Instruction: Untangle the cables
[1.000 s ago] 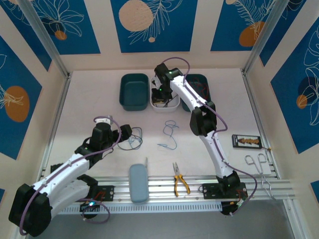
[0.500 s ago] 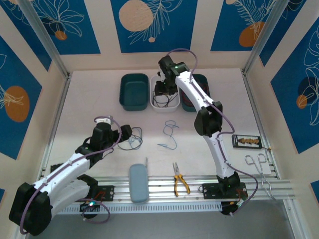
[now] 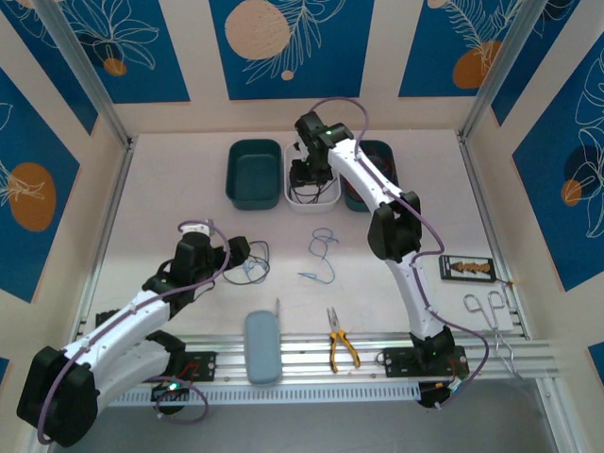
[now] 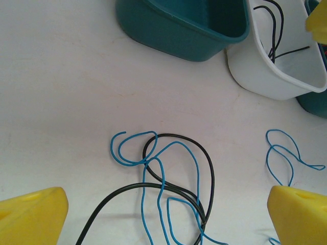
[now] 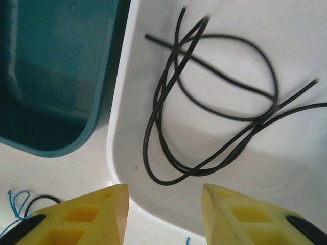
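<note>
On the left, the left fingers point(image 4: 36, 217) stand spread wide and grip nothing. Between them, on the pale surface point(image 4: 61, 92), lies a tangle of thin black and light blue wires point(image 4: 168, 184). From above, that knot point(image 3: 255, 264) sits just off the fingertips. To its right a loose light blue wire point(image 3: 324, 255) lies alone. Farther right, the white plastic tray point(image 5: 125, 132) holds looped black wires point(image 5: 214, 102), a dark scribble from above but plain through the wrist camera. They lie below the right fingers point(image 5: 97, 214), which are parted and empty.

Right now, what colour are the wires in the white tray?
Black wires, clearest in right wrist view.
</note>
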Action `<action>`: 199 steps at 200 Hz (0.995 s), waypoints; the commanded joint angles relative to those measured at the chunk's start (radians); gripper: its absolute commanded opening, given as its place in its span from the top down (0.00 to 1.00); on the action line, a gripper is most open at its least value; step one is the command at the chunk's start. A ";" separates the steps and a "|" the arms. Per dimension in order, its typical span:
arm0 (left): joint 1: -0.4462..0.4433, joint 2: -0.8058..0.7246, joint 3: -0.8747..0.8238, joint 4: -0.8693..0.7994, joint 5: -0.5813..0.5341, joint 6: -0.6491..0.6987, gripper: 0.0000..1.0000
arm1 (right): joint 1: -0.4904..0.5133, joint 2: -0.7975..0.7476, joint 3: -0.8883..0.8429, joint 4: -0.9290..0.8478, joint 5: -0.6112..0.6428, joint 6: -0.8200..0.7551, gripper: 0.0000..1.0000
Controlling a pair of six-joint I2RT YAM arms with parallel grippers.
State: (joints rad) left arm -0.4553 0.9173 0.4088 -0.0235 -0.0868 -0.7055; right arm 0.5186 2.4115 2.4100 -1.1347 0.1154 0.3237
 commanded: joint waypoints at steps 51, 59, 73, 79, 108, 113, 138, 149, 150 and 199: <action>0.010 -0.031 0.000 -0.023 -0.016 0.000 0.00 | 0.024 0.052 -0.005 0.026 -0.036 0.022 0.71; 0.010 -0.032 0.001 -0.025 -0.016 0.001 0.00 | 0.023 0.065 0.005 0.023 -0.029 0.022 0.74; 0.010 -0.032 -0.001 -0.027 -0.017 0.001 0.00 | 0.018 0.086 0.026 0.016 -0.018 0.020 0.76; 0.010 -0.033 -0.001 -0.027 -0.017 0.000 0.00 | 0.015 0.094 0.035 0.012 -0.014 0.020 0.77; 0.010 -0.035 -0.001 -0.027 -0.016 0.000 0.00 | 0.000 0.123 0.066 0.011 -0.002 0.022 0.90; 0.010 -0.034 -0.001 -0.027 -0.016 0.000 0.00 | -0.001 0.124 0.065 0.014 0.003 0.022 0.93; 0.010 -0.034 -0.001 -0.029 -0.016 0.000 0.00 | -0.011 0.133 0.072 0.039 0.051 0.024 1.00; 0.010 -0.034 -0.001 -0.027 -0.015 0.000 0.00 | -0.015 0.139 0.076 0.051 0.071 0.026 1.00; 0.010 -0.034 -0.002 -0.027 -0.015 0.000 0.00 | -0.015 0.140 0.078 0.052 0.072 0.027 1.00; 0.010 -0.038 -0.002 -0.034 -0.015 0.001 0.00 | -0.030 0.170 0.150 0.050 0.043 0.033 0.94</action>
State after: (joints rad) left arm -0.4553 0.8974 0.4084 -0.0410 -0.0875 -0.7055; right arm 0.4938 2.5580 2.5168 -1.0817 0.1768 0.3492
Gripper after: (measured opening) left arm 0.998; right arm 0.047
